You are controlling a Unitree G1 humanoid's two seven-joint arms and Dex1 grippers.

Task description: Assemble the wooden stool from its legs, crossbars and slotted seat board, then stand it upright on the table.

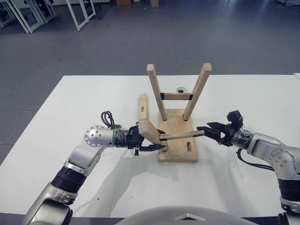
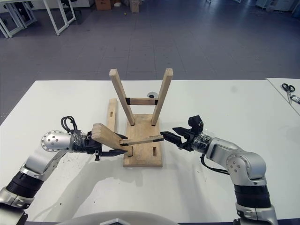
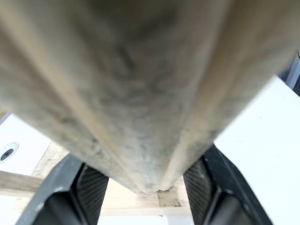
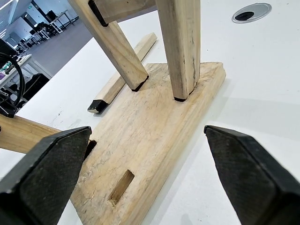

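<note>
Your left arm is low over the bench (image 1: 70, 103), elbow bent, forearm pointing inward, and the left gripper (image 1: 151, 142) has its fingers clamped on a wooden leg (image 1: 147, 130). Your right arm mirrors it from the other side, the right gripper (image 1: 210, 128) aimed inward, fingers spread wide.

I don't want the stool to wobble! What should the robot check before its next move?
1. Flat slotted wooden seat board lies flat on the white table: ok.
2. Two upright wooden legs sit in its far slots: ok.
3. Left gripper grips the third wooden leg: ok.
4. Third leg stands in a near slot: not ok, tilted.
5. Right gripper holds that leg's thin crossbar: not ok, open.
</note>
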